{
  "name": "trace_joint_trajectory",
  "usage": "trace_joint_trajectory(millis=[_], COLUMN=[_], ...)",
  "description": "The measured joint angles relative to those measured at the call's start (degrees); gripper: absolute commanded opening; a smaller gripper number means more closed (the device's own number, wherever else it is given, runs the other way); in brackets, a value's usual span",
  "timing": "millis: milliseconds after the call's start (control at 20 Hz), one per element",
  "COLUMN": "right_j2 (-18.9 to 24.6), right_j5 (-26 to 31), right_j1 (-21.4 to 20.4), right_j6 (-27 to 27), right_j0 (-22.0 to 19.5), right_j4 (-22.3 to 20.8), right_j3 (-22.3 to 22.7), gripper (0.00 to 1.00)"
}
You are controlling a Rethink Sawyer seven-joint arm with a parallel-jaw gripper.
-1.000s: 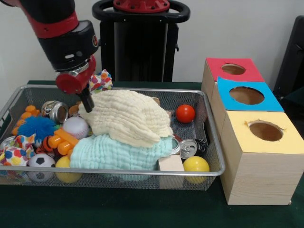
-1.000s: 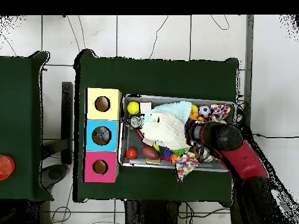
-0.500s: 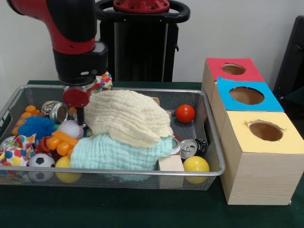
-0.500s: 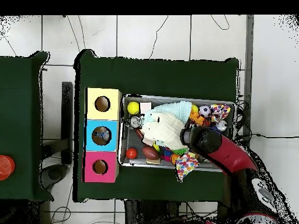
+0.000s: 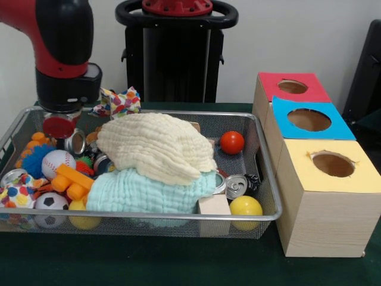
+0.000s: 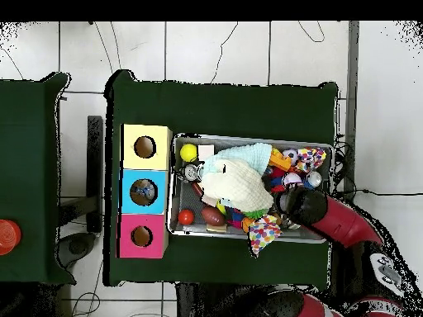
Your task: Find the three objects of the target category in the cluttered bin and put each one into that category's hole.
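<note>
In the front view, two cloths (image 5: 156, 164) lie piled mid-basket (image 5: 178, 215), toys left, three boxes (image 5: 318, 161) right.

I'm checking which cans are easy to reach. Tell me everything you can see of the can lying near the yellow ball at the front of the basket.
The can is a small metal cylinder lying on its side, its shiny silver pull-tab end facing the front camera. It sits on the floor of the wire basket, near the front right corner in the front view. The yellow ball lies just in front of it, the wooden block beside it, and the mint cloth reaches its other side. Nothing covers it.
</note>
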Motion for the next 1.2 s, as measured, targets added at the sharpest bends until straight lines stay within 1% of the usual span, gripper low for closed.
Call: trace_joint_trajectory(millis=[200, 400, 600, 850, 950, 1100, 1150, 1200], right_j2=[-0.51, -1.15, -1.24, -1.44, -1.43, -1.43, -1.43, -1.43], right_j5=[0.79, 1.34, 1.87, 2.73, 4.37, 6.64, 9.91, 10.77], right_j1=[0.01, 0.5, 0.95, 2.42, 3.08, 3.01, 2.54, 2.37], right_j6=[0.0, 0.0, 0.0, 0.0, 0.0, 0.0, 0.0, 0.0], right_j0=[-1.07, -1.74, -2.1, -2.31, -2.3, -2.23, -2.09, -2.05], right_j4=[-0.46, -1.05, -1.07, -1.09, -1.09, -1.09, -1.09, -1.09], right_j3=[-1.34, -4.3, -6.13, -9.14, -10.87, -11.76, -12.52, -12.71], gripper=[0.0, 0.0, 0.0, 0.0, 0.0, 0.0, 0.0, 0.0])
